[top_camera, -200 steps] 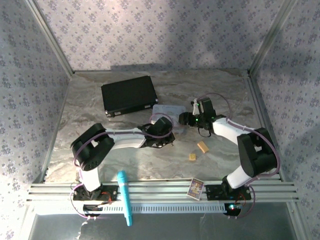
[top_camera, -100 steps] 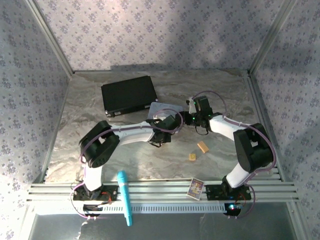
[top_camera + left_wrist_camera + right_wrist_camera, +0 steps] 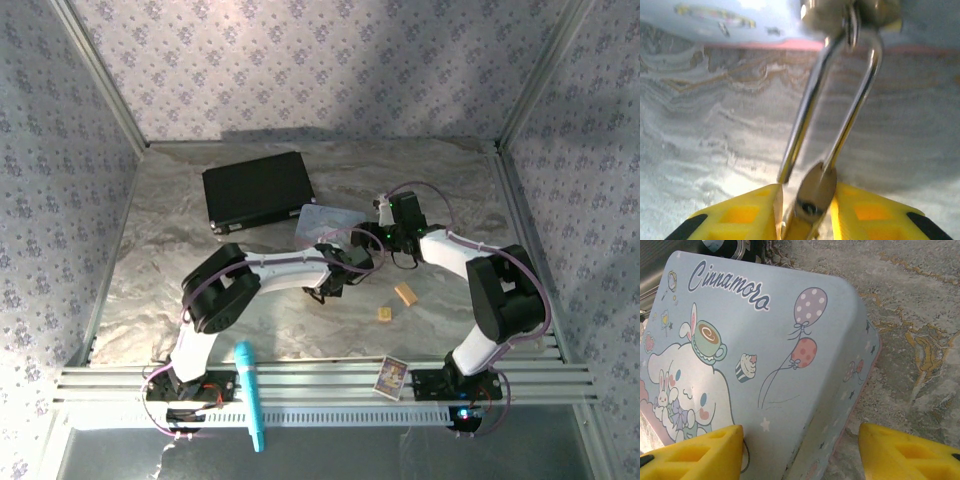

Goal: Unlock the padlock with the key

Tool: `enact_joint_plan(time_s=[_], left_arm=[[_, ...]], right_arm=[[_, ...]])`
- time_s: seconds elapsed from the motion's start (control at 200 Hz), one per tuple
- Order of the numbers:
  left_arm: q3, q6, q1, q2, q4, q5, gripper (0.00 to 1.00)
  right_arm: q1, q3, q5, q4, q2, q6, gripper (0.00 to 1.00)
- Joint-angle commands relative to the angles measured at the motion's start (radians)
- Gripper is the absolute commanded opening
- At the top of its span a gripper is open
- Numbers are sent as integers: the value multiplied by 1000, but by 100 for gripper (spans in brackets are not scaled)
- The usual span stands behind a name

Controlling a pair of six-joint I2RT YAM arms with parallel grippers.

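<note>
Left gripper (image 3: 807, 200) pinches the padlock (image 3: 811, 100) narrowly, near the tin (image 3: 765, 340); a weak pinch may let it twist. Right gripper (image 3: 800, 450), wide, straddles the tin; closing would clamp it.

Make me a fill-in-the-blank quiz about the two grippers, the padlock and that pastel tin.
1. The left gripper holds the padlock by its brass ___.
2. The right gripper is ___, its fingers on either side of the tin's corner.
3. The word printed on the tin reads ___.
4. The flat case on the table beyond the tin is coloured ___.

Missing words: body; open; Cinnamoro; black.
</note>
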Motion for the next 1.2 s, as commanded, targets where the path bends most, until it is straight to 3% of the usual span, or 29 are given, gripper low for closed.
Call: enact_joint_plan(time_s=[0.0, 0.125, 0.185, 0.22, 0.34, 0.735, 0.78, 0.92, 1.034, 1.104, 1.149, 1.194], left_arm=[[23, 13, -24, 32, -116, -10, 30], [54, 11, -44, 44, -151, -37, 30], [57, 13, -51, 42, -150, -38, 18], [57, 13, -55, 45, -151, -40, 16], [77, 20, -58, 66, -165, -44, 26], [37, 55, -77, 4, -94, -16, 32], [14, 64, -74, -31, -58, -9, 37], [-61, 105, -59, -169, 65, 29, 75], [-112, 126, -35, -284, 135, 49, 99], [-144, 125, -12, -355, 153, 60, 100], [-175, 126, 8, -402, 170, 73, 100], [-210, 123, 31, -446, 191, 93, 100]], right_arm=[[-20, -36, 113, -141, 66, -19, 61], [-21, -31, 111, -141, 75, -17, 61], [-21, -28, 109, -141, 78, -16, 61], [-20, -27, 107, -141, 79, -17, 61], [-21, -24, 106, -141, 79, -16, 61], [-32, -20, 100, -139, 58, -16, 60], [-35, -13, 99, -143, 45, -21, 60], [-35, 61, 94, -196, 13, -55, 64], [-26, 119, 122, -235, -20, -81, 69], [-13, 134, 174, -239, -63, -90, 75], [-1, 136, 211, -239, -97, -94, 97], [12, 133, 250, -241, -136, -96, 99]])
